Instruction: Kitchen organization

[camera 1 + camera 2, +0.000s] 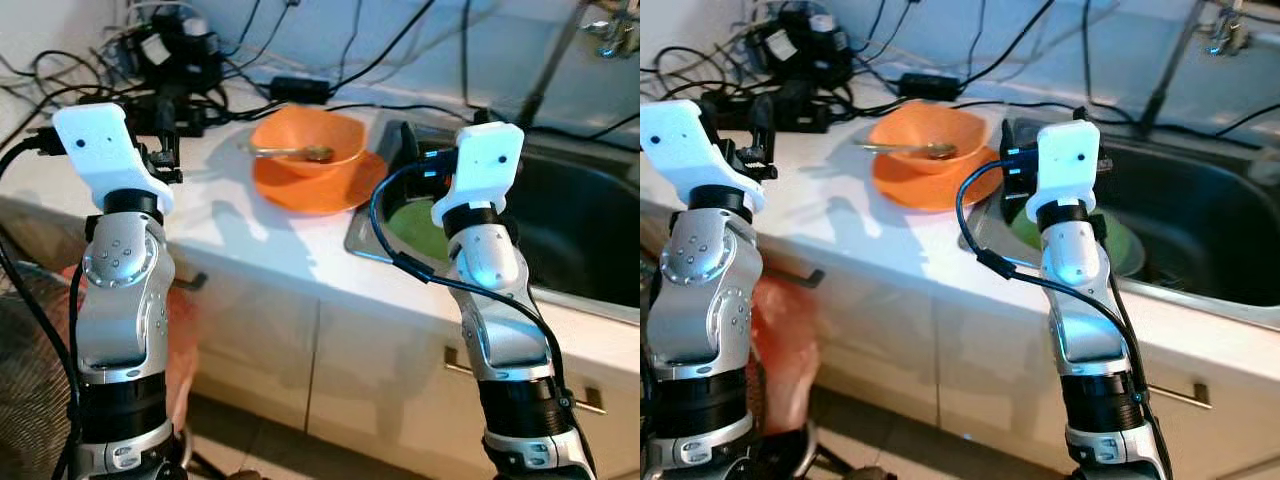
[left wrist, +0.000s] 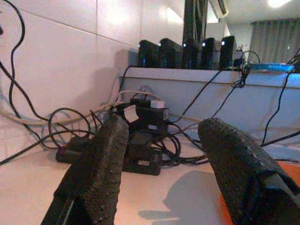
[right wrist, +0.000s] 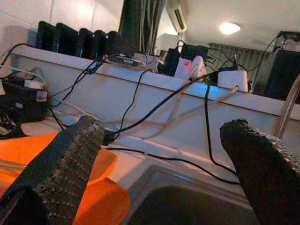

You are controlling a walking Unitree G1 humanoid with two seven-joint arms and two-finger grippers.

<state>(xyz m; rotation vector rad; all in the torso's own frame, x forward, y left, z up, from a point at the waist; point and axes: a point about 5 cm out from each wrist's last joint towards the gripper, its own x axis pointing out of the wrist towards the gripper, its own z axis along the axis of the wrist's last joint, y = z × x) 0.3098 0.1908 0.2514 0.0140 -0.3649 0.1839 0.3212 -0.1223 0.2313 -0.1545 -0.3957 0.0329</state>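
An orange bowl (image 1: 305, 135) sits on an orange plate (image 1: 318, 192) on the white counter, with a metal spoon (image 1: 292, 152) lying in it. A green plate (image 1: 1124, 243) lies in the steel sink (image 1: 585, 225), partly hidden by my right arm. My left gripper (image 2: 161, 133) is open and empty, raised over the counter's left part and facing the cable pile. My right gripper (image 3: 161, 133) is open and empty too, held above the sink's left rim just right of the bowl, whose orange edge (image 3: 101, 164) lies by one finger.
A tangle of black cables, chargers and a power strip (image 1: 175, 60) fills the back left of the counter (image 1: 230, 225). A faucet (image 1: 610, 30) stands at the sink's back right. Cabinet doors with handles (image 1: 1170, 395) lie below, and a red bag (image 1: 780, 340) hangs at lower left.
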